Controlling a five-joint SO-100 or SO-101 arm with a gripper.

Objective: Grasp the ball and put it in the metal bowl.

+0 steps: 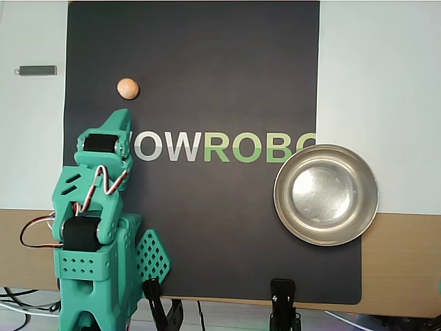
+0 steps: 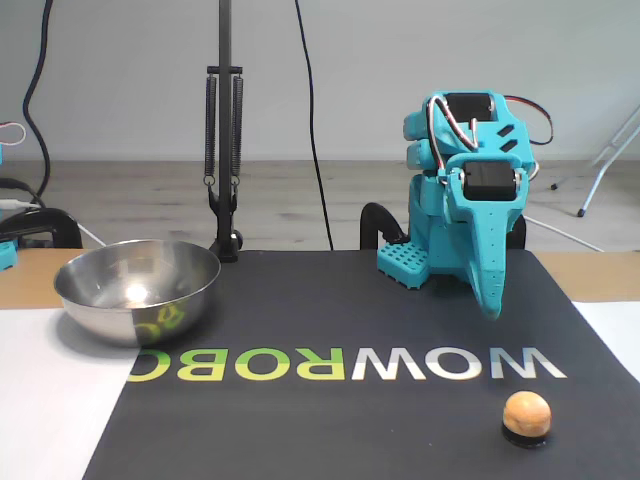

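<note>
Jaws (image 1: 121, 118) on the teal arm (image 1: 96, 221) are folded in over its own base and point at roughly one o'clock in the overhead view; in the fixed view (image 2: 489, 308) they taper to a single downward tip above the mat with no gap showing between the fingers, so they look pressed together with nothing between them. Just past that tip, at about twelve o'clock from it in the overhead view, the ball (image 1: 127, 88) sits apart from the jaws on the black mat (image 1: 207, 69); the fixed view shows the ball (image 2: 526, 411) resting on a small dark base near the mat's front right corner, at about five o'clock from the jaws. Lettering (image 1: 224, 147) in white and green runs across the mat between the arm and the metal bowl (image 1: 326, 195). That bowl lies well apart from the ball, at about four o'clock from it in the overhead view, straddling the mat's right edge and the worktop (image 1: 400, 103). From the fixed view the bowl (image 2: 137, 290) stands upright and holds nothing, reflecting the green letters on its side.
</note>
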